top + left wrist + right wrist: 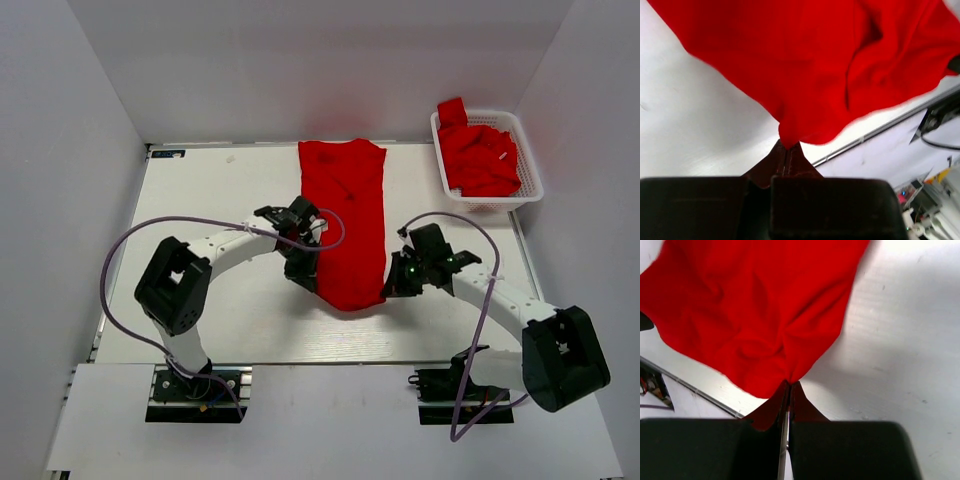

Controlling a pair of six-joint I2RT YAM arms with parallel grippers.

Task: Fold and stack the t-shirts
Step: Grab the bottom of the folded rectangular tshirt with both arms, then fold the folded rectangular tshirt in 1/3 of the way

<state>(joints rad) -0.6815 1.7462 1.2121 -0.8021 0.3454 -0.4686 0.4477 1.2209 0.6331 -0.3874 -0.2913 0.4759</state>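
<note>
Left end effector [785, 148] and right end effector [789, 386] tight on near hem of red t-shirt [345, 215]

No legible text or markings anywhere.

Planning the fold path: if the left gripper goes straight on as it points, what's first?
The red t-shirt: the left gripper is shut on its edge, and the cloth spreads directly ahead. What lies beyond it is unclear.

**Left arm** [225, 245] and **right arm** [500, 295]: white tubular links between boxy black joint housings [172, 285], on black base plates [195, 392]. A lilac cable [107, 275] loops behind each arm's jaws. Left gripper [786, 149] and right gripper [789, 386]: dark, wedge-shaped fingers [769, 169]. A green light [410, 268] sits just behind the right jaws.
</note>
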